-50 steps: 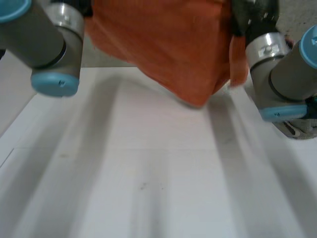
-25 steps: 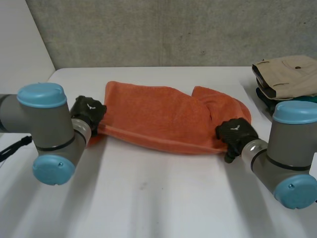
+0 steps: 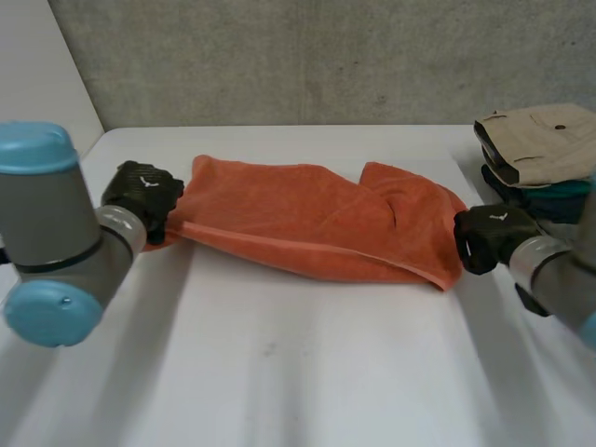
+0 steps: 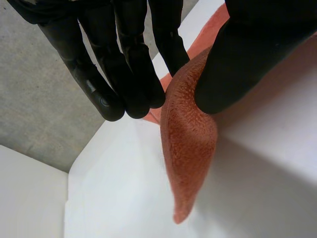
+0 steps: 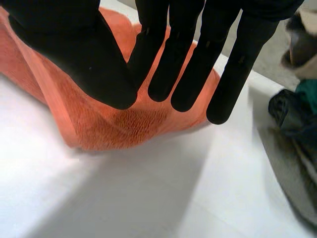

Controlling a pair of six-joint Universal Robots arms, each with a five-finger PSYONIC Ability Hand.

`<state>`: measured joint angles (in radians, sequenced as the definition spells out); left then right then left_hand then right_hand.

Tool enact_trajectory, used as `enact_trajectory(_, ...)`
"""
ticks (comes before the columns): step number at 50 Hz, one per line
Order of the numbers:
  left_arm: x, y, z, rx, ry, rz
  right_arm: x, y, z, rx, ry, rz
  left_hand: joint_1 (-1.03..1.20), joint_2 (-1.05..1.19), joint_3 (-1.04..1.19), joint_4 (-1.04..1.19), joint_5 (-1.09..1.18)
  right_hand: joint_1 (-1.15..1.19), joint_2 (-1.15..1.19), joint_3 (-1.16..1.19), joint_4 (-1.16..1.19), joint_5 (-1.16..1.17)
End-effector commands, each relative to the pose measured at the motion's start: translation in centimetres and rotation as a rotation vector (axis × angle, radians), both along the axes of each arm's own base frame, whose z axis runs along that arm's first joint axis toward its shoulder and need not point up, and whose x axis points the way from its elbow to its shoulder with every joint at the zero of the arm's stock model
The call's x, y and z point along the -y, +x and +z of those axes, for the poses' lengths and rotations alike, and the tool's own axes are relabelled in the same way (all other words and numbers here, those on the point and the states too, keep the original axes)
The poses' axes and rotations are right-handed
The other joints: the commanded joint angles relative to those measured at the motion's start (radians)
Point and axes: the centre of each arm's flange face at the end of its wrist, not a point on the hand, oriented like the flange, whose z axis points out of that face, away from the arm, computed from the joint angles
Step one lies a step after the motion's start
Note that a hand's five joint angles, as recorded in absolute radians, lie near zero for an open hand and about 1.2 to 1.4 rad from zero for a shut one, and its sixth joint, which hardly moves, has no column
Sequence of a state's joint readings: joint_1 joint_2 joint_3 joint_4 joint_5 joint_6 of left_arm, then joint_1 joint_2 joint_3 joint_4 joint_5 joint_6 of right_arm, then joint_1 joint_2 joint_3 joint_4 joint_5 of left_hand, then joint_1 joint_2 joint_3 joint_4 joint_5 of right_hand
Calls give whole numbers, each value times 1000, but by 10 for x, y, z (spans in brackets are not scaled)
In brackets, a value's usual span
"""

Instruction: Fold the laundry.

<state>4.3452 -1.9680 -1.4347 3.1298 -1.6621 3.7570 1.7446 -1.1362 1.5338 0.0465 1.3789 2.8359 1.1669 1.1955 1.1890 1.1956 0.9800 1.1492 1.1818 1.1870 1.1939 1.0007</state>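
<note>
An orange towel lies folded lengthwise across the back of the white table. My left hand is at the towel's left end. Under that hand, a towel corner comes up between the thumb and the fingers, which pinch it. My right hand sits just off the towel's right end. Its fingers are drawn in against the thumb with nothing between them, and the towel lies on the table beyond its fingertips.
A pile of folded clothes, beige on top of teal and dark pieces, sits at the table's back right, close behind my right hand; it appears beside that hand's fingers as a dark and teal heap. A grey wall runs behind the table.
The towel came down from the air and now lies on the table. My right hand left the towel's right end and moved right. My left hand slid a little left, keeping its corner.
</note>
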Motion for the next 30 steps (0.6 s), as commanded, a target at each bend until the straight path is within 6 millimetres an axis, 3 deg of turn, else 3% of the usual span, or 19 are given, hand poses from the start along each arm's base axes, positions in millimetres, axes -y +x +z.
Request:
enact_trajectory(1,-24,16,33,33,-1,-58,-26,-13,42,-76,65,95,229,201,207,201,242,-192,-224,-230,-237,-218)
enact_trajectory(3,-26,14,35,33,-5,-92,-33,-8,36,-56,109,95,229,201,207,201,242,-506,-539,-544,-551,-532)
enact_trajectory(13,-21,-4,43,20,-34,-63,-36,17,-26,113,152,-67,229,201,207,201,242,-813,-846,-851,-858,-839)
enact_trajectory(24,-20,-13,60,-4,-76,-49,-23,42,-58,113,58,-54,229,201,207,201,242,-717,-749,-754,-761,-743)
enact_trajectory(30,-20,-9,64,-18,-68,-36,-4,35,-60,94,-58,-159,229,201,207,201,242,-382,-415,-420,-427,-408)
